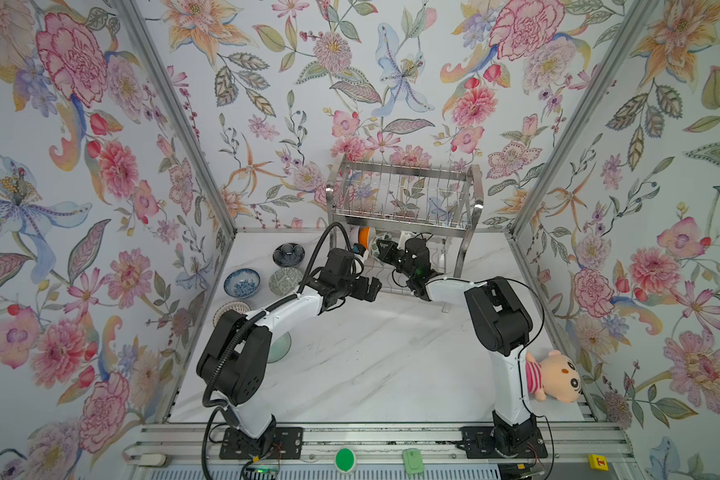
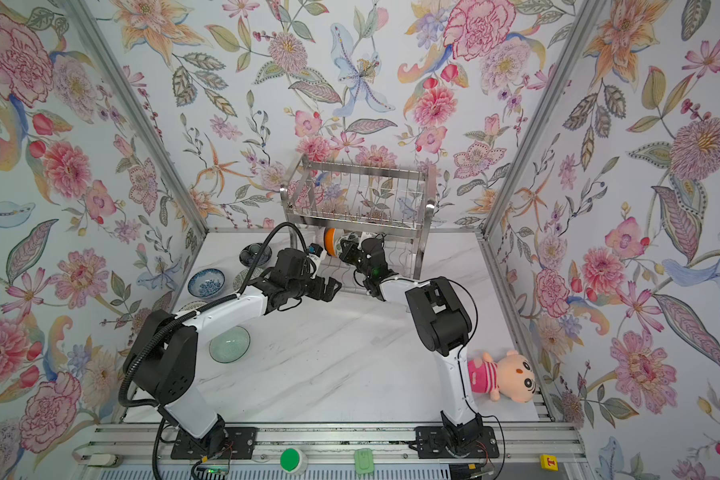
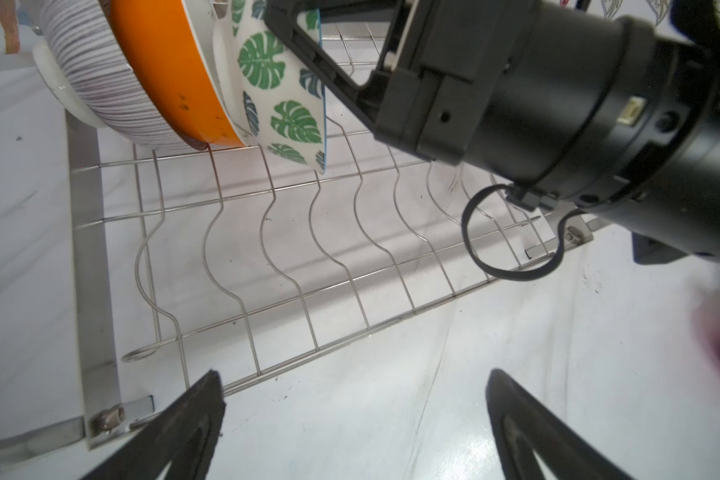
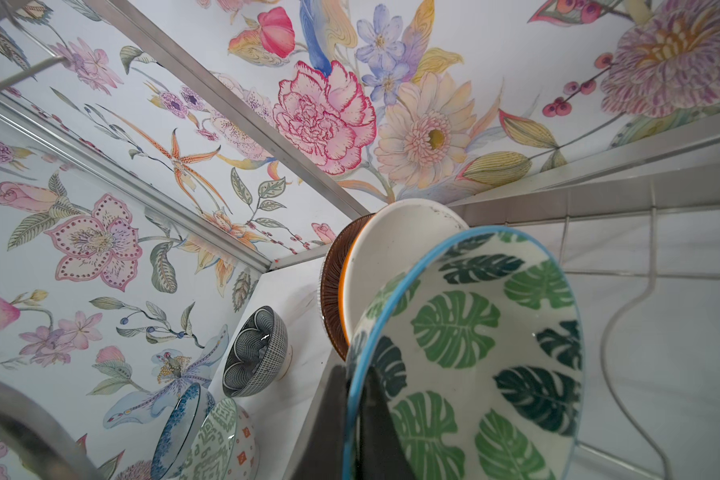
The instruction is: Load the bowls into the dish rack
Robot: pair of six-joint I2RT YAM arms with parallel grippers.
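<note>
The steel dish rack (image 1: 404, 195) (image 2: 358, 195) stands at the back of the table. On its lower wire shelf (image 3: 308, 257) a striped bowl (image 3: 88, 70) and a white-and-orange bowl (image 3: 171, 70) (image 4: 391, 257) lean on edge. My right gripper (image 4: 355, 374) (image 1: 385, 249) is shut on the blue rim of the green leaf bowl (image 4: 474, 353) (image 3: 283, 104), which it holds tilted beside them. My left gripper (image 3: 355, 374) (image 1: 375, 286) hangs open and empty over the table in front of the shelf.
To the left of the rack on the table sit a dark navy bowl (image 1: 288, 253), a blue floral bowl (image 1: 242, 282), a grey-green bowl (image 1: 285, 280), a tan bowl (image 1: 229, 309) and a pale green bowl (image 2: 229, 344). A plush toy (image 1: 553, 376) lies front right.
</note>
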